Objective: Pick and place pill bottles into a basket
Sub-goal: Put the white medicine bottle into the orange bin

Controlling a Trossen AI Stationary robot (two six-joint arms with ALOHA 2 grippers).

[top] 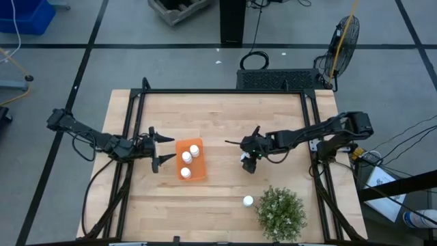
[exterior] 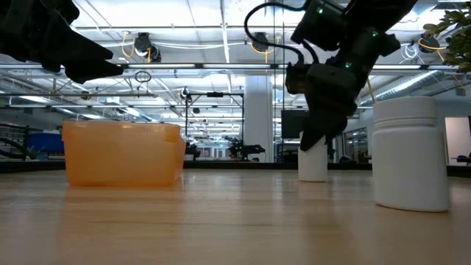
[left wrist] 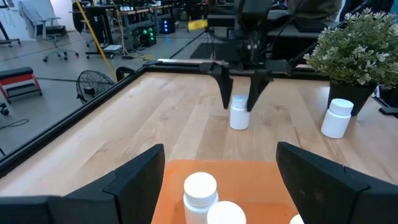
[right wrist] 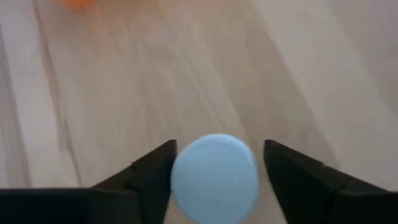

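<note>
Target bottle (left wrist: 239, 115): upright on the tabletop, right of centre, well apart from the basket; cap (right wrist: 214, 168) sits between the right fingers with a sliver of gap either side
Long axis: vertical, cap up
Right gripper (top: 248, 162): poised straight above that bottle, fingers apart and straddling it, not yet clamped by the look of it
Key relation: bottle directly beneath the claw and centred in the opening; likely needs only a short descent and a squeeze, no sideways correction
Nearer arm: the right, clearly; the left is on the far side of the basket
Basket (top: 201, 172): orange, left of centre on the tabletop, holding three white bottles (top: 190, 156)
Carry direction: from the bottle toward the table's left edge to reach the basket
Loose bottle (top: 248, 201): upright near the front edge, just beside the bushy plant (top: 280, 212) at the front right corner; also on the right arm's side
Left gripper (top: 156, 148): hovering at the basket's left wall, fingers spread wide, holding nothing
Progress: three in, two out; judged a little past halfway
</note>
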